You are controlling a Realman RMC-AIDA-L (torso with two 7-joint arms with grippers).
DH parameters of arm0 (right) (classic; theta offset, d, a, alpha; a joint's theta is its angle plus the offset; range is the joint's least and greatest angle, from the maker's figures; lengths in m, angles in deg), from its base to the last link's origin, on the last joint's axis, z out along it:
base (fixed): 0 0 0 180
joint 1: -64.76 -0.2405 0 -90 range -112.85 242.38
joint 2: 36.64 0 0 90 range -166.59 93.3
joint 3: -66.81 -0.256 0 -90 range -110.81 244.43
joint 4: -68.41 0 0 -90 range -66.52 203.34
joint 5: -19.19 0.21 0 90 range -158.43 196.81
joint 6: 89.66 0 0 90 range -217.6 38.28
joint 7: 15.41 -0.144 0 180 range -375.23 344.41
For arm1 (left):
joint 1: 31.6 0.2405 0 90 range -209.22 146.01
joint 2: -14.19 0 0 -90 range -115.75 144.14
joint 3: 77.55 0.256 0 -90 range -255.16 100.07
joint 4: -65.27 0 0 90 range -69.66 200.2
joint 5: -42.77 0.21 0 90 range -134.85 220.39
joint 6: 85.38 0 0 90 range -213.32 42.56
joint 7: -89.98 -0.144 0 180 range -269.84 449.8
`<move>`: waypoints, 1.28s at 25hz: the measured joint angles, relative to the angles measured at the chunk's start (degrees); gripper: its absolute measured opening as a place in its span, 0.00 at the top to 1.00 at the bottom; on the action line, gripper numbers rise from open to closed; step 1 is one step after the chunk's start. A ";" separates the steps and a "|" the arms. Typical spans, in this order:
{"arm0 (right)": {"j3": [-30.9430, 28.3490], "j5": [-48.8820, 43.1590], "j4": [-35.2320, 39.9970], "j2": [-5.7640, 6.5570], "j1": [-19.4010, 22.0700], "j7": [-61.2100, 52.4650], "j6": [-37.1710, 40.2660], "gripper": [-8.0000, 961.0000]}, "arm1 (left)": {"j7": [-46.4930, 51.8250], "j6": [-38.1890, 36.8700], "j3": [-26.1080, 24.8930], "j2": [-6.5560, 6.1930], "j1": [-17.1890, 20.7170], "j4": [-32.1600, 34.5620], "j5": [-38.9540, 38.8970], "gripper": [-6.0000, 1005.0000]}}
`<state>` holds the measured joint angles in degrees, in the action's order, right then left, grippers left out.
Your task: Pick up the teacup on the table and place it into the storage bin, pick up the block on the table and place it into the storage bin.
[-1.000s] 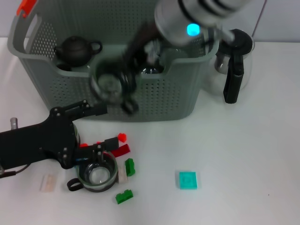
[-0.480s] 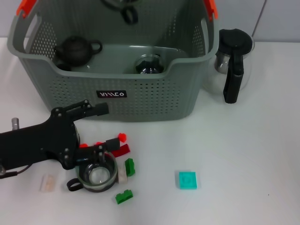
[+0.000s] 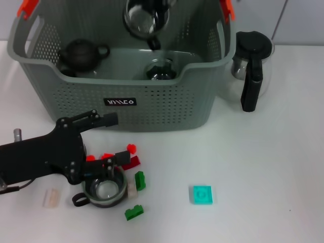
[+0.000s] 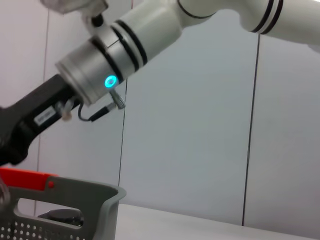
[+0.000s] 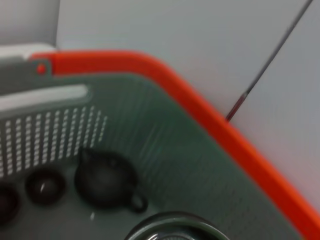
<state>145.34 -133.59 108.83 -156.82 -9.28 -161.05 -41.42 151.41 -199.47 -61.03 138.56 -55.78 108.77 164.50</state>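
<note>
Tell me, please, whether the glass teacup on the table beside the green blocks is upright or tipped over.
Upright. In the head view the teacup shows its round open rim facing up, base on the table, with the left gripper around it.

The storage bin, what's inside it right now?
Inside the storage bin: a dark teapot at its left, a glass cup mid-floor, and another glass teacup hanging over the back. The front wall hides the near floor.

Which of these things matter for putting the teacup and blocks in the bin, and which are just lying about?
Job: grey perforated plastic storage bin; clear glass teacup on the table by the left gripper; second glass teacup above the bin, at the right gripper; small plastic blocks.
Lying about: round black teapot in the bin; glass jug with black handle.
</note>
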 joint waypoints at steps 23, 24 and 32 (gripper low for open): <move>1.43 -0.10 -14.30 -0.76 -6.70 1.99 1.36 0.88 | 0.01 0.27 1.50 0.00 -1.17 -0.74 0.04 0.17; 1.42 -0.08 -14.33 -0.76 -6.71 1.87 1.04 0.88 | 0.01 0.28 1.50 0.00 -1.17 -0.76 0.04 0.17; 2.40 1.25 -14.50 -0.87 -6.67 1.50 0.37 0.88 | 0.01 0.29 1.50 0.00 -1.22 -0.88 0.00 0.17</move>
<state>147.74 -132.34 94.33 -157.69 -15.95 -159.55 -41.05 151.42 -199.18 -59.53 138.56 -56.99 107.89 164.49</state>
